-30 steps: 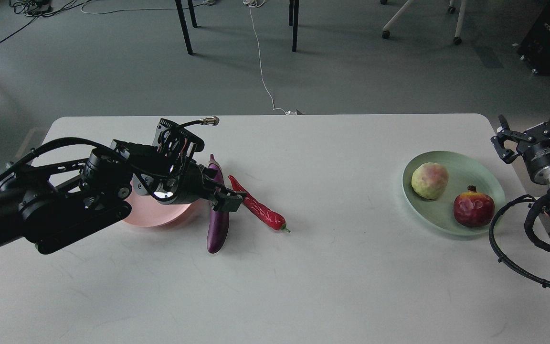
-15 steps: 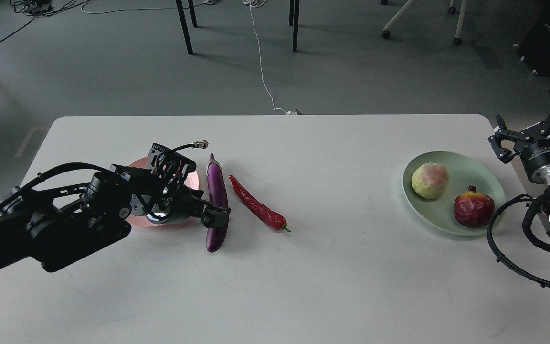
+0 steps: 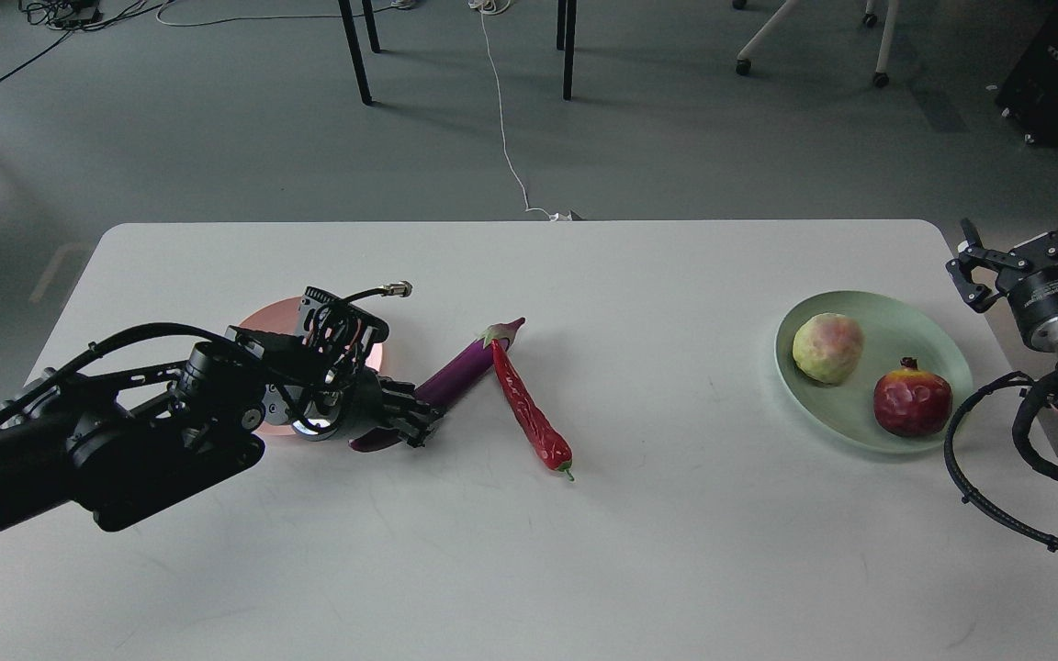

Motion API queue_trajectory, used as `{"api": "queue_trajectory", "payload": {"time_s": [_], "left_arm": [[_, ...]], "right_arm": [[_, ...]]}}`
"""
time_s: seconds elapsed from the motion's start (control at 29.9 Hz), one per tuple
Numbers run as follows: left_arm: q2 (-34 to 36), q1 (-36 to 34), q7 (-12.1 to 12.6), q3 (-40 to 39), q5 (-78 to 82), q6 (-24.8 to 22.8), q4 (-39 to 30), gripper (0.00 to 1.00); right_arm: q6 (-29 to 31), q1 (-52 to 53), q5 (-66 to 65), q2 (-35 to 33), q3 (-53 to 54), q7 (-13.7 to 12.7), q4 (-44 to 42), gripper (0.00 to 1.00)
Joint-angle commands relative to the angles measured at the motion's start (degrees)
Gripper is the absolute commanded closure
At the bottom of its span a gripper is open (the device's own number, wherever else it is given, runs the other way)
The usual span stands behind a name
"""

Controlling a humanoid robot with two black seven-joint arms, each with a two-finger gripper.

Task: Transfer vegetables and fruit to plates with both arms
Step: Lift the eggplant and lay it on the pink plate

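My left gripper [image 3: 411, 422] is low over the table, closed around the blunt lower end of the purple eggplant [image 3: 461, 371]. The eggplant lies at a slant, its stem cap pointing up-right and touching the top of the red chili [image 3: 534, 419]. The pink plate [image 3: 263, 321] lies just behind the left wrist, mostly hidden by it. The mint green plate [image 3: 896, 317] at the right holds the yellow-green fruit [image 3: 827, 347] and the pomegranate [image 3: 912, 397]. My right gripper [image 3: 1029, 240] is open and empty, beyond the table's right edge.
The white table [image 3: 639, 551] ends close to the mint plate at the right edge. My right arm's looped cable [image 3: 979, 496] hangs over the table's right front corner. Chair legs and a white cable lie on the floor behind.
My left gripper dropped and closed on the eggplant's lower end. The eggplant swung so that its stem end points right, and it pushed the chili right and steeper. The right arm barely moved.
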Motion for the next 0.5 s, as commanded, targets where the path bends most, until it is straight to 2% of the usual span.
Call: {"api": "queue_trajectory", "payload": {"time_s": [0.0,0.23,0.37,0.47], "left_arm": [[-0.01,-0.24,-0.02,-0.02,-0.08,0.02,-0.30,0.63],[1.83,-0.94,0.33,-0.99,-0.61,0.02,-4.86,0.70],[7.19,-3.48,0.16,-1.87,-2.10,0.02,-10.14,0.70],[12.63,-4.37,-0.54,-1.96,-4.65,0.02,-11.03,0.70]], "right_arm": [[0.00,0.19,-0.10,0.00,-0.15,0.00,-0.11,0.01],[0.00,0.36,-0.19,-0.18,-0.15,0.00,-0.20,0.01],[0.00,0.71,-0.19,-0.26,-0.15,0.00,-0.29,0.01],[0.00,0.72,-0.19,-0.35,-0.15,0.00,-0.29,0.01]]}}
